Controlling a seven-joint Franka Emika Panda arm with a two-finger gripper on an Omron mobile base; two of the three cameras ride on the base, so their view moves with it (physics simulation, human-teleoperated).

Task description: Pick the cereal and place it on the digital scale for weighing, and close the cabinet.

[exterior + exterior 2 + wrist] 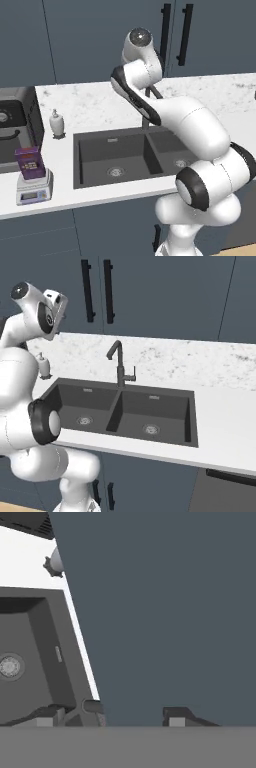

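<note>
While my hand is raised close against the cabinet, my jaws stand apart with nothing between them; the hand view shows one dark tip on either side at the bottom, and the flat blue-grey door spreads just beyond them. Past the door's edge that same view looks down on the dark sink with its round drain.

Below my arm, the counter carries the double sink, with the dark tap rising at its back. Left of the sink, near the counter's front edge, the cereal stands upright on the scale. Further back sits a small white soap bottle, beside a large dark appliance. Behind everything, the cabinet doors with their long black handles look shut.
</note>
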